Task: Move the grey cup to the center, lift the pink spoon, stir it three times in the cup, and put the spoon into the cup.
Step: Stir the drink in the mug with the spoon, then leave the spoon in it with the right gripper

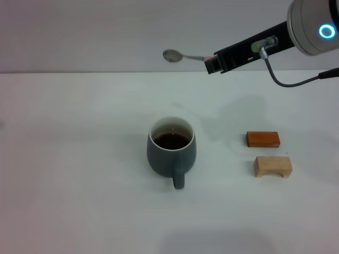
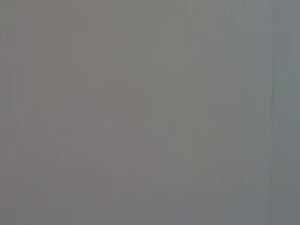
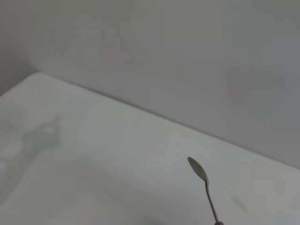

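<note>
The grey cup point(image 1: 171, 151) stands on the white table around the middle, handle toward me, dark liquid inside. High above and behind it, my right gripper point(image 1: 213, 62) is shut on the pink spoon point(image 1: 183, 55), which is held about level with its metal bowl pointing left. Most of the handle is hidden in the gripper. In the right wrist view the pink spoon point(image 3: 201, 180) juts out over the table, and the cup is out of that view. My left gripper is out of sight; the left wrist view is a blank grey surface.
An orange-brown wooden block point(image 1: 262, 138) and a tan wooden block point(image 1: 272, 166) lie to the right of the cup. The table's far edge point(image 1: 106, 73) meets a grey wall.
</note>
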Robot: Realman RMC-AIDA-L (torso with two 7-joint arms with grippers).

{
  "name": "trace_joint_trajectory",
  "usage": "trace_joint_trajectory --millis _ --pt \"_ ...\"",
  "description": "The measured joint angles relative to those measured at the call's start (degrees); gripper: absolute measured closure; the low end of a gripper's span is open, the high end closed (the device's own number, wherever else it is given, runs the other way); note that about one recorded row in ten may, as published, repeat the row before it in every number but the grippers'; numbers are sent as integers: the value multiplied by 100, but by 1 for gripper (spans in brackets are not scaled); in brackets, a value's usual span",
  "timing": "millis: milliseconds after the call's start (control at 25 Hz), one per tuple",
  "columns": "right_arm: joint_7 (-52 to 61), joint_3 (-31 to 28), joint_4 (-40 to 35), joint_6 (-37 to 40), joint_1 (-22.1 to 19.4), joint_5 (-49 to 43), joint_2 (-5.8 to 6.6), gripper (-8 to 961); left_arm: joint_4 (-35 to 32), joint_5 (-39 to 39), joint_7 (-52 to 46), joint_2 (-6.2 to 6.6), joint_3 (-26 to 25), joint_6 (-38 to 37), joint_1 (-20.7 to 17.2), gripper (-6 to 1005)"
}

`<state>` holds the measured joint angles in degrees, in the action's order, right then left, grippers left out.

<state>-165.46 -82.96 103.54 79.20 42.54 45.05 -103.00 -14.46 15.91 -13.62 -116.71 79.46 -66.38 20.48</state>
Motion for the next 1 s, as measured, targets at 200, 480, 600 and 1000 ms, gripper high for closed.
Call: trace_joint_trajectory --millis 200,480,600,1000 --pt "-9 -57 -206 613 451 103 0 832 4 -1 1 -1 -39 3 0 952" --pt "-29 6 -739 1097 930 305 12 832 5 0 1 -2 -45 3 0 953" --pt "-30 20 -874 1198 996 319 -12 832 5 -11 1 -22 -46 3 3 953" --pt "-31 177 -1511 1189 1152 412 -210 832 11 -14 6 -28 -46 2 4 952"
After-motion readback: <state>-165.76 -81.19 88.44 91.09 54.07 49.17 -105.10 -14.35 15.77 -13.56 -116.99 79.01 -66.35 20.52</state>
